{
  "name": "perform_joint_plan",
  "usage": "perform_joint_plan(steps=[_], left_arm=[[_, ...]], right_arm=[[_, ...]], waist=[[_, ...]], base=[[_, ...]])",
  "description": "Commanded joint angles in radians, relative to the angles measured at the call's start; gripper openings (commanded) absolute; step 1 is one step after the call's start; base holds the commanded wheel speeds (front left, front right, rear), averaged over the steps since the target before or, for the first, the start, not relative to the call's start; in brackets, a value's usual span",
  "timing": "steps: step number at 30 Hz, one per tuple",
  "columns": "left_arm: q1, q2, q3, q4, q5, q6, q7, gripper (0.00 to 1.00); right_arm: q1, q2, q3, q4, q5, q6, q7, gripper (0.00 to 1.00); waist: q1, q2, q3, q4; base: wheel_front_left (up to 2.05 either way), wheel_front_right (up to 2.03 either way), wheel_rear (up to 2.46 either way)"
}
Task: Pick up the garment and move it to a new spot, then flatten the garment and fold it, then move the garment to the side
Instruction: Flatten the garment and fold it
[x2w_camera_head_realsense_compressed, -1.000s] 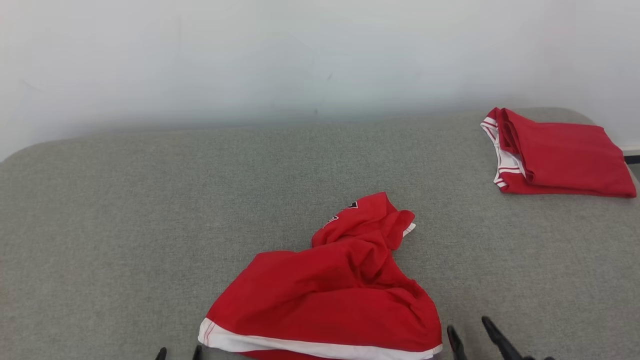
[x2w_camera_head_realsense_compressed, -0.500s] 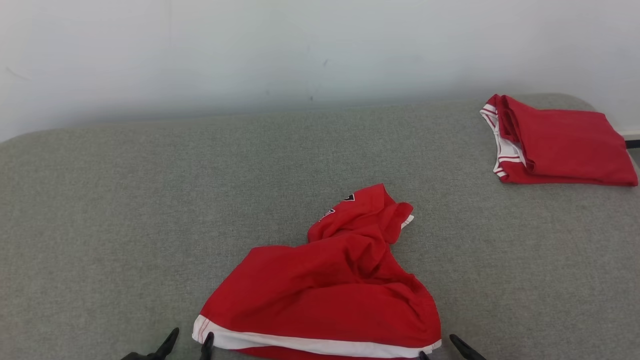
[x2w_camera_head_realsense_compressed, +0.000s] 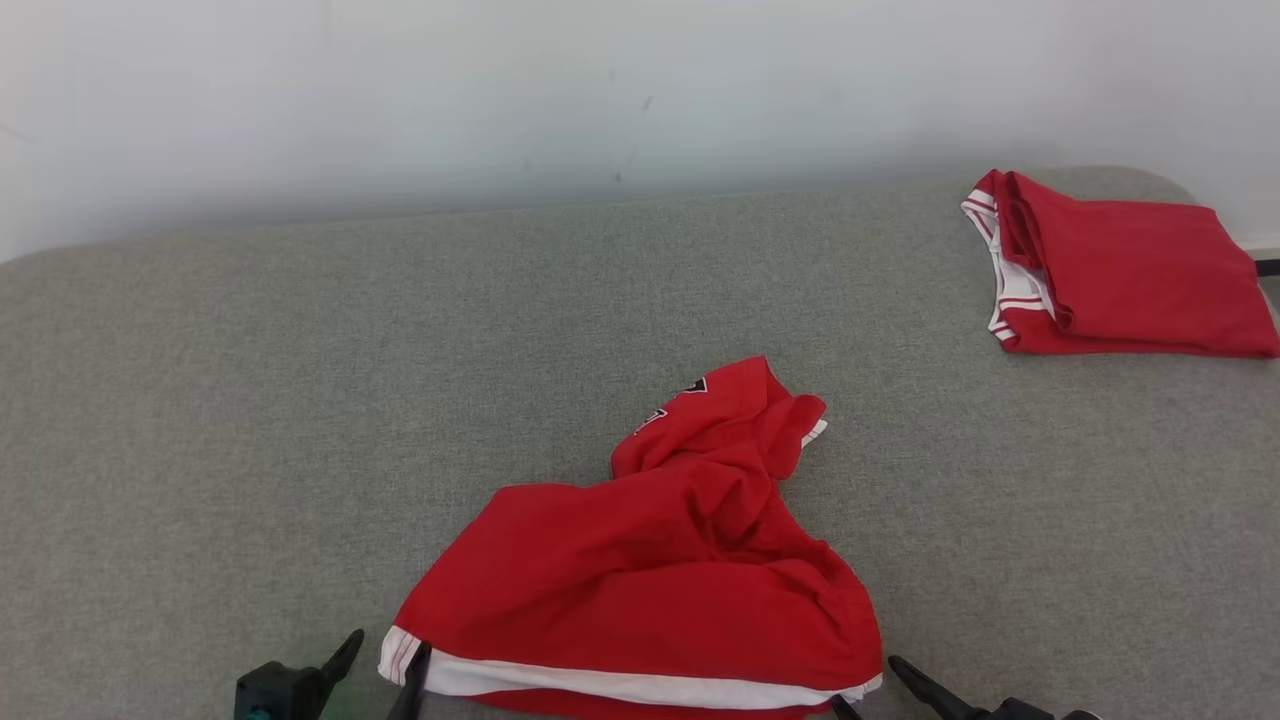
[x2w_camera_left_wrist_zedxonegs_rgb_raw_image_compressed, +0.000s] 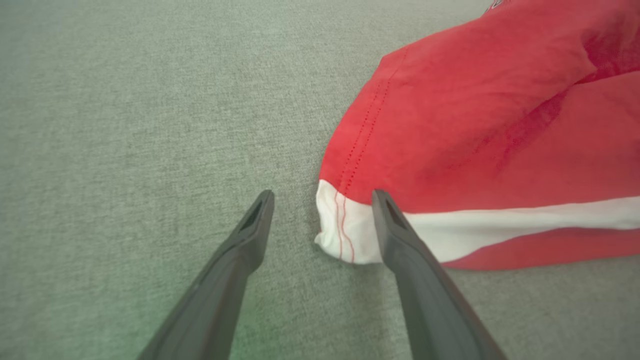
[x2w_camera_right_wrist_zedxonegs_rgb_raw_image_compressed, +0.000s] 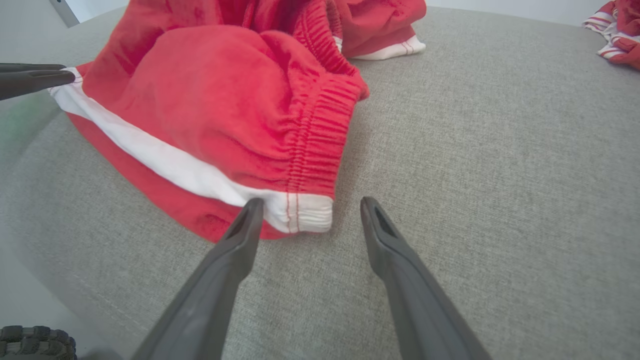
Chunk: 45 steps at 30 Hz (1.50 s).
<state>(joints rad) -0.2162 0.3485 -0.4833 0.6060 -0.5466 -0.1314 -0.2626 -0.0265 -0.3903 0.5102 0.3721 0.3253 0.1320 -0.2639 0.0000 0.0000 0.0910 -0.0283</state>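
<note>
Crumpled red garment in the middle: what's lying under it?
The crumpled red garment lies on the grey fabric surface, which shows all around it. A red layer peeks out below the white band. Anything beneath the bunched cloth is covered.

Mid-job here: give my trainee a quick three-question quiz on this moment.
1. True or false: the left claw is open, with a white hem corner of the crumpled garment between its fingers.
2. How many red garments lie on the grey pad?
3. In the head view, the folded garment lies: A) near left, B) far right, C) centre.
Key: 1 true; 2 two; 3 B.
</note>
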Motion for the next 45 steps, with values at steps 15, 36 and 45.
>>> perform_joint_plan(steps=[15, 36, 45], left_arm=[[0.020, -0.006, -0.014, -0.019, -0.077, 0.002, -0.003, 0.00], [-0.307, 0.109, 0.021, -0.279, 0.016, 0.002, 0.025, 0.00], [-0.861, 0.221, -0.103, -0.209, -0.130, 0.002, 0.158, 0.00]], right_arm=[[0.002, -0.038, 0.048, -0.044, 0.029, -0.003, 0.000, 0.00], [-0.332, -0.038, -0.076, -0.179, 0.104, -0.003, 0.000, 0.00], [-0.918, 0.003, -0.059, -0.018, 0.192, -0.003, 0.091, 0.00]], waist=[[0.0000, 0.0000, -0.016, -0.003], [0.0000, 0.0000, 0.071, -0.028], [0.0000, 0.0000, 0.295, -0.040]], base=[[0.00, 0.00, 0.00], [0.00, 0.00, 0.00], [0.00, 0.00, 0.00]])
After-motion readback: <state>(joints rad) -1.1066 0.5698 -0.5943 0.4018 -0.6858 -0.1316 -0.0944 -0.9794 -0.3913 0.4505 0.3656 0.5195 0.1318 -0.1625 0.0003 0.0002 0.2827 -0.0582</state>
